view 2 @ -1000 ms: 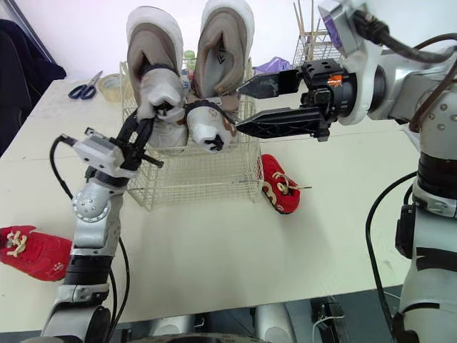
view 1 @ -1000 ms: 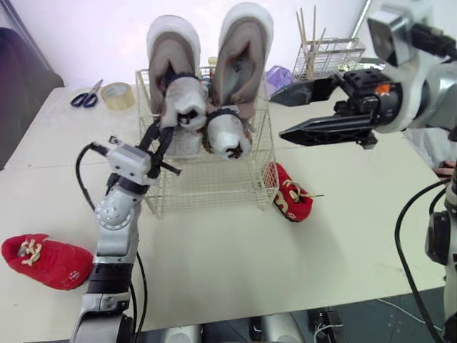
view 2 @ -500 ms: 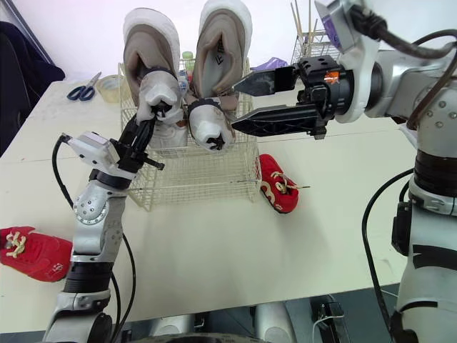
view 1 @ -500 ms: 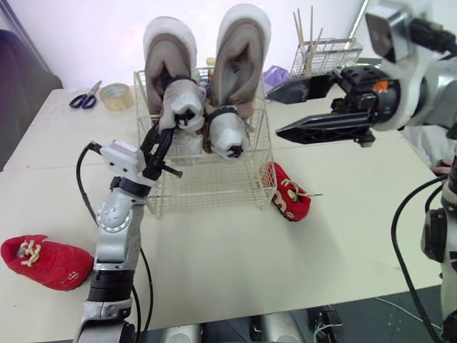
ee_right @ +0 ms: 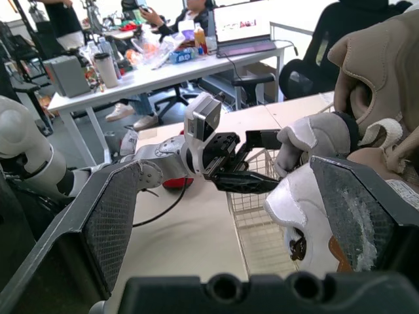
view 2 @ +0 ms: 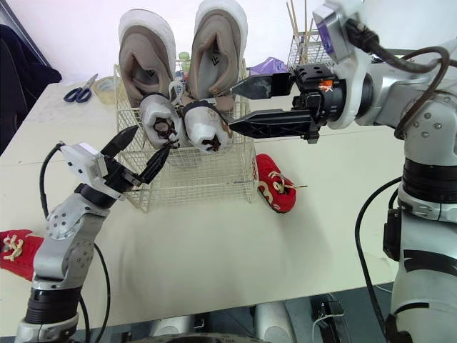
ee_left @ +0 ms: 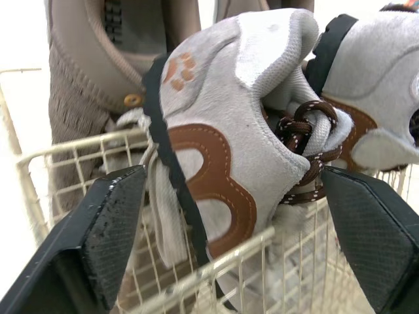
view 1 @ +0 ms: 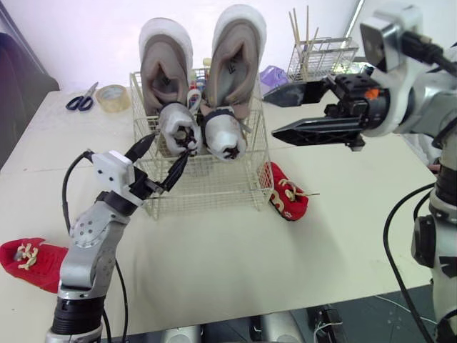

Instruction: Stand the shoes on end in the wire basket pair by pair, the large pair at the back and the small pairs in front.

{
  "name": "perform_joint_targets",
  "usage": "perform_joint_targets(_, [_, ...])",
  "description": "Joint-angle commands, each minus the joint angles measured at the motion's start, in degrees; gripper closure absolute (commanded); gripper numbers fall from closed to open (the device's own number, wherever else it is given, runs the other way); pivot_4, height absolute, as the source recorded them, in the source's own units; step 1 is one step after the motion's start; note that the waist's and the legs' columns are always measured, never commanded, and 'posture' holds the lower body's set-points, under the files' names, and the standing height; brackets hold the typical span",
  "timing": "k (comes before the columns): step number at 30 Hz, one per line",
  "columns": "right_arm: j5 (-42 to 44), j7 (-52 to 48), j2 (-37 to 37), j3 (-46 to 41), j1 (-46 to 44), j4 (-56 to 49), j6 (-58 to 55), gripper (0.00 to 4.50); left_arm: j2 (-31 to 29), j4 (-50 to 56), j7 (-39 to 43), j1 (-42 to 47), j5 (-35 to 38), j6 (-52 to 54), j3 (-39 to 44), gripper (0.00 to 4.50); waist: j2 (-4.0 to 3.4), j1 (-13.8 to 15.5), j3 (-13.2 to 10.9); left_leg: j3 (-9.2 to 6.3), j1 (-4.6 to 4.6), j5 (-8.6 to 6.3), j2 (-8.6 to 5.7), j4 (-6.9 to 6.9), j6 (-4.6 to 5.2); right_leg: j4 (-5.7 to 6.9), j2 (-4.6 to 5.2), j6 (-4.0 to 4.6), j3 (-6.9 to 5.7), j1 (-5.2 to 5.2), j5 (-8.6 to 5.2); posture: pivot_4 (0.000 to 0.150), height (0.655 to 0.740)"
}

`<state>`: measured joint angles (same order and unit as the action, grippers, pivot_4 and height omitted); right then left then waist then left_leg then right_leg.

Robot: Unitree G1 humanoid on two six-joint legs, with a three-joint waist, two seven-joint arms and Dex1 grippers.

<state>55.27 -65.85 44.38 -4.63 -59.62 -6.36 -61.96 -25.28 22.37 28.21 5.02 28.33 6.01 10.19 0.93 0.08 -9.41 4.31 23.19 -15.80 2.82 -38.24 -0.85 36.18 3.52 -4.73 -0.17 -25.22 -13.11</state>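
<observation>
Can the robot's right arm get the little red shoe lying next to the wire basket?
Probably yes. The small red lace-up shoe lies in the open on the table beside the white wire basket, with nothing on top. The right arm's jaws are open, higher up, with nothing between them and it.

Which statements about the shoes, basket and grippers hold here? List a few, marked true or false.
1. The large tan pair stands at the back of the wire basket. True.
2. Both red shoes are in the basket. False: one red shoe lies on the table right of it, the second red shoe near the table's left edge.
3. The left gripper is shut on a shoe. False: its fingers are open.
4. The right gripper is open and empty. True.
</observation>
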Motion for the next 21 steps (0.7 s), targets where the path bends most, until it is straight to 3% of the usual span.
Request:
perform_joint_targets(1, [0.08,-0.71,-0.57,-0.58,-0.48,-0.25,1.64,0.0,-2.34,2.77,-0.04,-1.33,2.56,2.79,4.4,0.04,0.0,-0.05,0.0,-0.01,0.01,0.0,0.0,0.01,0.0,0.0,0.0,-0.01,0.0,0.0,0.0,0.15,0.74])
perform_joint_targets(10, [-0.57,-2.73,-0.42,-0.17,1.54,-0.66,3.45,0.0,-9.58,9.42,1.53,-3.82,14.98,14.01,12.86,0.04,0.12,0.09,-0.08,0.01,0.12,0.0,-0.02,0.01,0.0,-0.12,0.07,0.04,0.0,-0.05,-0.02,0.15,0.74])
perform_joint_targets(14, [-1.44,-4.26,0.26,0.52,1.28,0.11,4.19,0.0,-12.8,11.24,0.25,-6.84,24.49,21.06,19.54,0.04,0.14,-0.06,-0.1,0.01,0.12,0.0,-0.01,0.01,0.0,-0.1,0.06,0.07,0.0,-0.07,-0.04,0.15,0.74])
perform_joint_targets(21, [-5.05,-4.75,-0.48,1.78,1.84,1.69,7.52,0.0,-22.17,4.45,5.94,-8.05,32.18,26.87,31.12,0.04,0.19,-0.81,-0.17,0.01,0.11,0.0,0.0,0.04,0.0,-0.08,0.04,0.12,-0.01,-0.12,-0.08,0.15,0.74])
